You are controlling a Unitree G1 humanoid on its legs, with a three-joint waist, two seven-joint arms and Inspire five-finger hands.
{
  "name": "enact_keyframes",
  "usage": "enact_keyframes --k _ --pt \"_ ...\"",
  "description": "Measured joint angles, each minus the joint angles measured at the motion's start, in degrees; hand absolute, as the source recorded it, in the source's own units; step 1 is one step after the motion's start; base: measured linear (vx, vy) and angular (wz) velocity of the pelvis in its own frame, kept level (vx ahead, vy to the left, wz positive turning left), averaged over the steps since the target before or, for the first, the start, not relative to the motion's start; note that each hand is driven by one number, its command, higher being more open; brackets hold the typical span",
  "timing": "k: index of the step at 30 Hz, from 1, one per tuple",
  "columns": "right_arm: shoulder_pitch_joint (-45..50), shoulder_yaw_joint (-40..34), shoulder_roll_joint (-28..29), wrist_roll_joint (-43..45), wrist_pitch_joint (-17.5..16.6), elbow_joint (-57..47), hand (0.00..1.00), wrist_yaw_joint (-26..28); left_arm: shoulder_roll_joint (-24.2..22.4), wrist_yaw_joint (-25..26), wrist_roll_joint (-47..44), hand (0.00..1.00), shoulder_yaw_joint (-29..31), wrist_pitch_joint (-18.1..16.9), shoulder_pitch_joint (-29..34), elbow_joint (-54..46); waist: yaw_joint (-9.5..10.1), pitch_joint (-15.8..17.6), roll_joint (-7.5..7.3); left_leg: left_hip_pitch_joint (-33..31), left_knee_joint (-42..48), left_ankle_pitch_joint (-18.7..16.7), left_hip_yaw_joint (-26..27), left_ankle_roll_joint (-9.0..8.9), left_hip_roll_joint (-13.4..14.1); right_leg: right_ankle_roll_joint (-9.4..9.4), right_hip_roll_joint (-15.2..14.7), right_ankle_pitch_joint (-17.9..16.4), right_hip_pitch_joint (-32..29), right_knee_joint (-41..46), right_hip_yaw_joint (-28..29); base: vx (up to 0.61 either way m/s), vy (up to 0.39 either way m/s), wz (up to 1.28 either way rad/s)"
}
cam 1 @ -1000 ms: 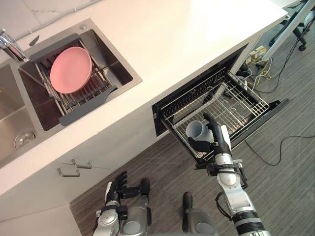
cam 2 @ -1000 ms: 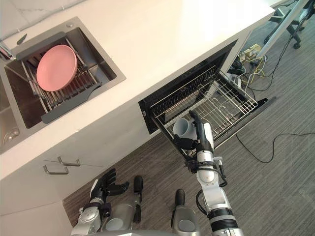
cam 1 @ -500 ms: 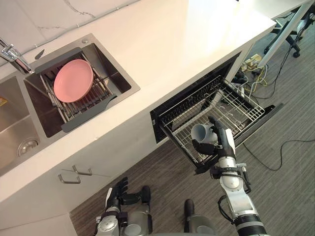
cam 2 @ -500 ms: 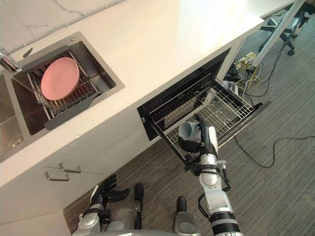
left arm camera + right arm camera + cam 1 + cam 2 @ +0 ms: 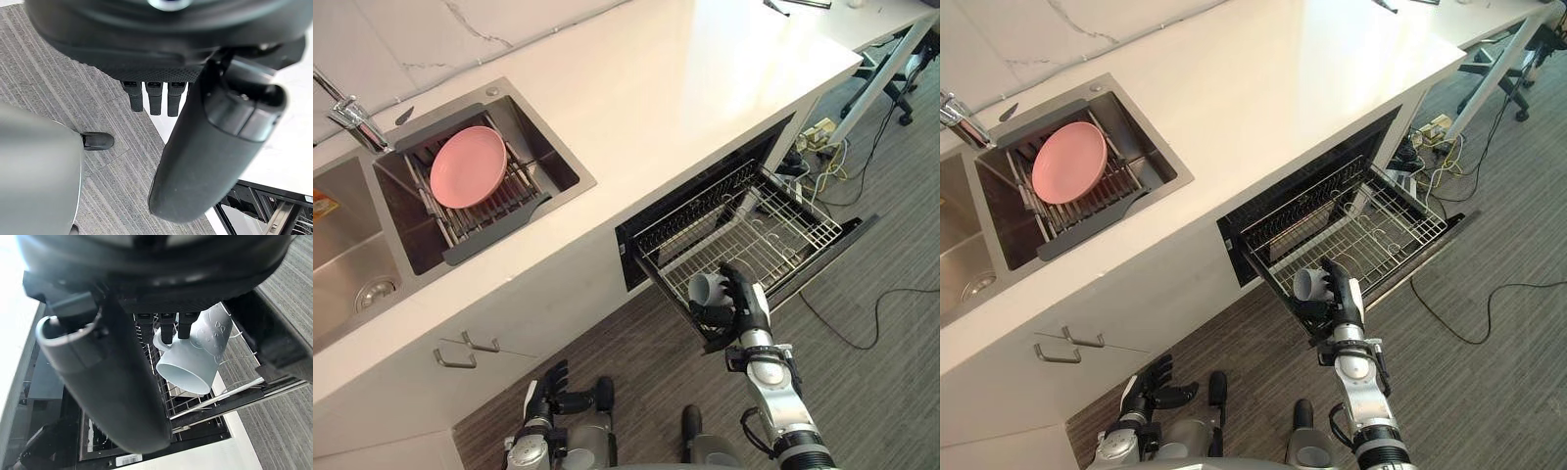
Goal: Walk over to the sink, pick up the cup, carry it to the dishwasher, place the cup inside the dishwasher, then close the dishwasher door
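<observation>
A pale blue cup (image 5: 703, 287) lies tilted at the front corner of the pulled-out dishwasher rack (image 5: 783, 235), its mouth turned up and away from the hand. My right hand (image 5: 744, 305) is right behind it. In the right wrist view the fingers (image 5: 168, 330) are straight, their tips at the cup (image 5: 195, 357) by its handle, and the thumb stands apart from it. The dishwasher door (image 5: 837, 250) hangs open under the rack. My left hand (image 5: 548, 384) hangs low by the cabinet front, fingers relaxed and holding nothing.
A pink plate (image 5: 468, 166) stands in a drying rack inside the sink (image 5: 563, 147), with the faucet (image 5: 347, 113) at its far left. Cabinet handles (image 5: 465, 348) stick out below the counter. Cables (image 5: 822, 147) and a chair base lie on the floor to the right.
The camera has shifted. The right hand and the cup have come down toward the rack's front corner, and the fingers have straightened off the cup.
</observation>
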Motion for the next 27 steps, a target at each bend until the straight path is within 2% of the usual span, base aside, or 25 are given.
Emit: enact_keyframes --k 5,11,19,27 --pt "-1.79 -0.11 0.8 -3.76 2.34 1.87 0.9 1.06 0.02 -0.02 -0.01 0.9 0.38 0.71 0.07 0.05 0.19 -0.14 -0.17 -0.25 0.0 0.05 -0.21 0.12 -0.12 -0.03 -0.05 0.02 0.23 -0.44 -0.26 0.03 -0.011 0.03" --pt "-2.68 -0.56 1.87 -3.63 3.37 3.64 0.9 1.3 -0.04 -0.6 0.0 0.9 0.37 0.88 -0.33 0.07 0.06 -1.11 -0.7 -0.15 -0.01 -0.09 0.02 -0.07 -0.14 -0.05 -0.02 0.04 0.78 -1.1 -0.19 0.03 -0.013 0.0" --pt "-2.59 -1.95 3.55 3.78 3.39 2.8 0.9 1.71 -0.11 -1.09 0.01 0.9 0.41 1.26 -0.2 0.11 0.14 -1.16 -0.78 0.43 -0.05 -0.32 0.6 0.02 0.08 -0.11 0.09 0.08 0.84 -0.93 0.36 -0.02 -0.001 -0.03" --pt "2.49 -2.75 4.31 8.98 3.31 -7.4 0.9 1.6 -0.11 -1.09 0.07 0.9 0.45 1.32 0.0 0.11 0.0 -1.37 -1.13 0.59 -0.03 -0.76 1.23 -0.1 0.14 -0.1 0.1 0.08 0.82 -1.1 1.22 0.02 -0.008 -0.06"
